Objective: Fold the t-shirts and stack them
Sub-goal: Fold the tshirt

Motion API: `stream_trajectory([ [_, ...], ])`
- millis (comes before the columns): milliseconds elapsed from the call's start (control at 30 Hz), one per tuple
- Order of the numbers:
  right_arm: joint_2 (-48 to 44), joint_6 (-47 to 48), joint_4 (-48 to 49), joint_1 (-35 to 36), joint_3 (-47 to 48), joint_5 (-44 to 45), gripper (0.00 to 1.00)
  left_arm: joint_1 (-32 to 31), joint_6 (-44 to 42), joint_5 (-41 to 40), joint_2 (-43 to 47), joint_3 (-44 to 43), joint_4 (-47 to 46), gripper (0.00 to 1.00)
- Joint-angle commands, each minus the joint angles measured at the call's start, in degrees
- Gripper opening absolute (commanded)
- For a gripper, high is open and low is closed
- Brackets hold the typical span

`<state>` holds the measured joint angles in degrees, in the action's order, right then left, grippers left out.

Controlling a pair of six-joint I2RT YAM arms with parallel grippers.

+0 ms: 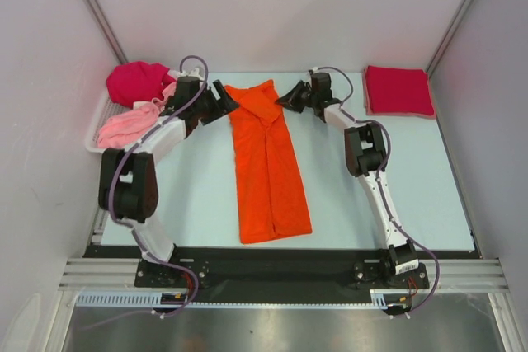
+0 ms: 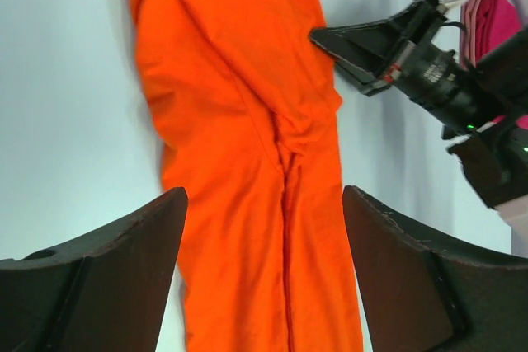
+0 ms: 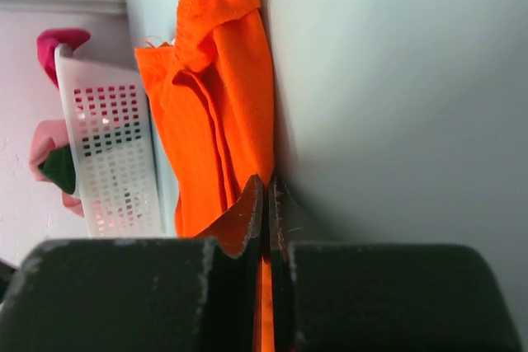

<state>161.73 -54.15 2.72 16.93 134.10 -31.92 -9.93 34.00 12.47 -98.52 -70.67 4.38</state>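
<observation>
Orange t-shirt (image 2: 239, 121) is being cut off top and bottom in the left wrist view. Its pinched edge is being hidden between the closed fingers (image 3: 241, 228) of the right gripper (image 3: 264, 185). Pink t-shirt (image 1: 124, 128) and white tray (image 1: 90, 144) are being partly covered by the left arm (image 1: 162, 133). Crimson t-shirt (image 2: 495, 21) is being partly blocked by the right arm (image 2: 487, 113) in the left wrist view.

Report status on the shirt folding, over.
Left hand open at long orange cloth t-shirt. Right hand shut on its far edge. White perforated tray, folded crimson cloth shirt off to sides.
</observation>
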Motion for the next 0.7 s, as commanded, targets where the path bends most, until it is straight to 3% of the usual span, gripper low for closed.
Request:
stream_trajectory([
  [0,-5.3,4.7,-2.3,-5.6,-3.0,4.8,0.00,0.5,-1.9,5.5,-7.0,-7.6,-0.3,0.82],
  [267,-10.1,6.7,-0.3,-10.1,-12.5,3.4,0.00,-0.2,0.0,7.6,-25.1,-26.6,-3.1,0.69],
  [400,-6.4,6.7,-1.7,-10.1,-7.7,0.4,0.00,-1.2,1.9,8.1,-29.4,-31.3,-2.5,0.68],
  [500,-2.7,6.0,-2.5,-9.3,-2.2,-0.8,0.08,-1.7,2.0,7.1,-27.0,-26.6,-2.0,0.70],
  [667,2.9,2.7,-4.5,-8.7,6.1,-3.0,0.12,-1.7,-1.2,9.0,-16.3,-8.7,-2.4,0.74],
])
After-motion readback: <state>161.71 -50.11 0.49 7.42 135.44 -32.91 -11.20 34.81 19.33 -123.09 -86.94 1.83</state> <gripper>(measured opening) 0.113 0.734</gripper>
